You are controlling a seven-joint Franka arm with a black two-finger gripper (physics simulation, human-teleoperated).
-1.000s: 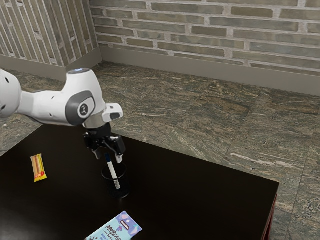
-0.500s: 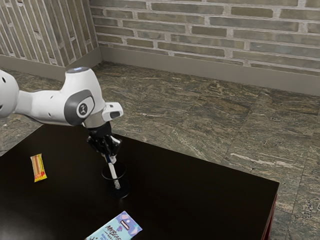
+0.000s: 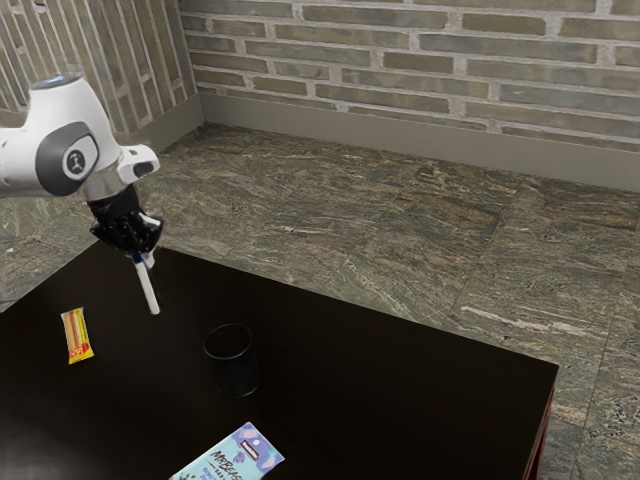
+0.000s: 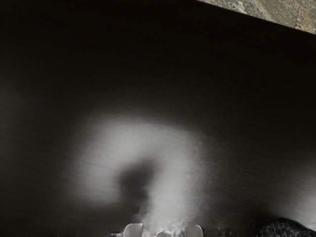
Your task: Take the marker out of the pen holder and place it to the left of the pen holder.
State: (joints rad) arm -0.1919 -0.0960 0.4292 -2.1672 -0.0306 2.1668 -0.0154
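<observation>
Marker (image 3: 149, 290) first: slim white barrel, dark blue up at the top end, tilted so its bottom end leans toward the exterior view's right. It's out of the pen holder (image 3: 236, 365), a dark round cup standing upright on the table (image 3: 400, 385), and up in the air on the exterior view's left side of it.

The table's near-black with a bit of shine, and my wrist view catches a big pale glare on it with a dark smudge inside. Also on it: a yellow and red packet (image 3: 76, 335) and a light blue and purple wrapper (image 3: 235, 458) with lettering. Past that it's mottled stone floor (image 3: 450, 250), a plain grey baseboard (image 3: 400, 138) and brick walls (image 3: 400, 60).

As for my pincer (image 3: 146, 257), it's gripping the marker near the blue end, so most of the white part hangs below the fingertips.
</observation>
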